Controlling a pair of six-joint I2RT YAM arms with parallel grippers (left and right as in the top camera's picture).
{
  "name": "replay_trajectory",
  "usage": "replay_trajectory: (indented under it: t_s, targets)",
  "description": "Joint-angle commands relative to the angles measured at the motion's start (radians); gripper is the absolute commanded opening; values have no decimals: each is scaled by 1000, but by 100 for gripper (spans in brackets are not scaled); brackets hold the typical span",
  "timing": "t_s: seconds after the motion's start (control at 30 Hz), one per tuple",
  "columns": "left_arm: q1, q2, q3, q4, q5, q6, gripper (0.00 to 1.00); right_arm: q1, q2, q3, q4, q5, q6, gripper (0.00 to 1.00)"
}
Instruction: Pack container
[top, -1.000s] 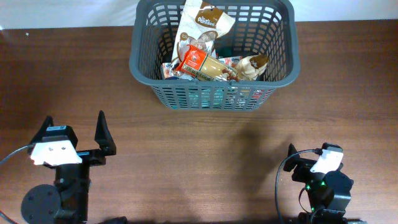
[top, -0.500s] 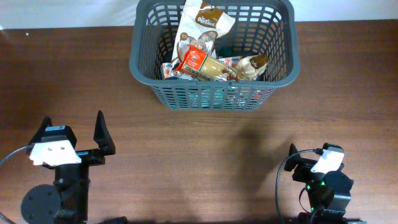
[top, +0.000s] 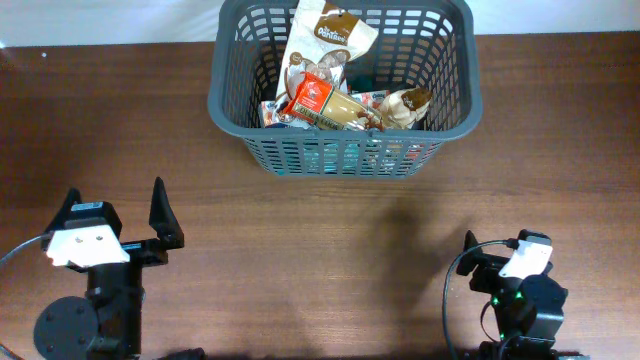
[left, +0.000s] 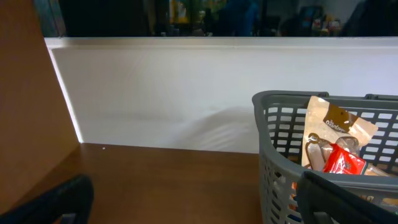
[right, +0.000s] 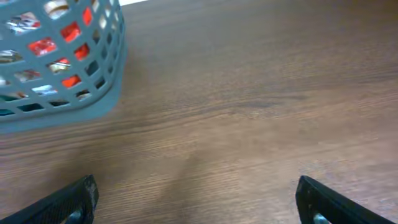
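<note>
1. Container (top: 340, 155) stands at the far edge of the bench (top: 300, 250), holding snack packets (top: 335, 108).
2. Left gripper (top: 118, 197) and right gripper (right: 196, 202) are well apart from it, jaws spread and empty.
3. Tall pouch (top: 325, 45) rises above the container; a bump may tip it out.

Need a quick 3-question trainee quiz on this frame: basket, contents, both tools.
1. Fill in: the jaws of the left tool and the right tool both stand ____.
2. True or false: the left tool holds a packet.
3. Where is the red rectangular snack packet?
A. inside the large dark grey slotted plastic basket
B. in the left tool
C. in the right tool

Key: 1 open; 2 false; 3 A.
</note>
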Motion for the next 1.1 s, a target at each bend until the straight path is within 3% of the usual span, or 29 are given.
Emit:
replay_trajectory:
  t_s: [0.0, 0.6, 0.83, 1.07]
  targets:
    - [-5, -6, 16, 3, -14, -10, 99, 48, -64, -8, 4, 16, -2, 99]
    - [-5, -6, 16, -6, -14, -10, 99, 142, -108, -8, 2, 16, -2, 99]
    - [-5, -6, 16, -117, -14, -10, 99, 142, -108, -8, 2, 16, -2, 99]
    - [-5, -6, 16, -323, -14, -10, 99, 142, -108, -8, 2, 16, -2, 99]
